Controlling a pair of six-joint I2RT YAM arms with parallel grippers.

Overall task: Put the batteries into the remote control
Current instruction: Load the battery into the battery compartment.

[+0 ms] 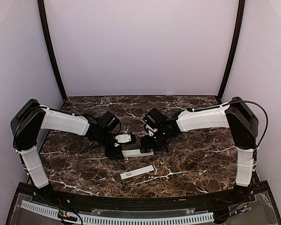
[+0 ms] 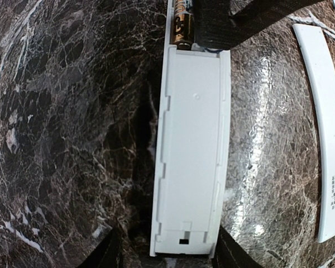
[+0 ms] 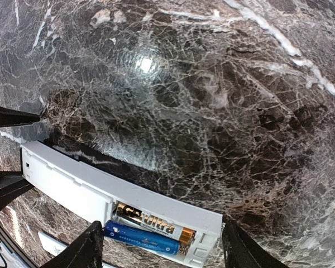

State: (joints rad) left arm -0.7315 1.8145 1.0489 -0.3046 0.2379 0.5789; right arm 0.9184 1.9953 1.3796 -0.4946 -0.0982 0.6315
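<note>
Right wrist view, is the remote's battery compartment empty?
No, the remote control holds two batteries side by side, one black and gold, one blue.

Two white-shelled arms (image 1: pixel 61 122) with black joints and thin black cables.

Top external view sits high behind both arm bases, angled down over the whole marble table (image 1: pixel 192 159). Left wrist view looks close down along the remote control (image 2: pixel 192 151). Right wrist view hangs close above the same remote control's (image 3: pixel 117 204) open end. All three share that bar (image 1: pixel 137 153).
</note>
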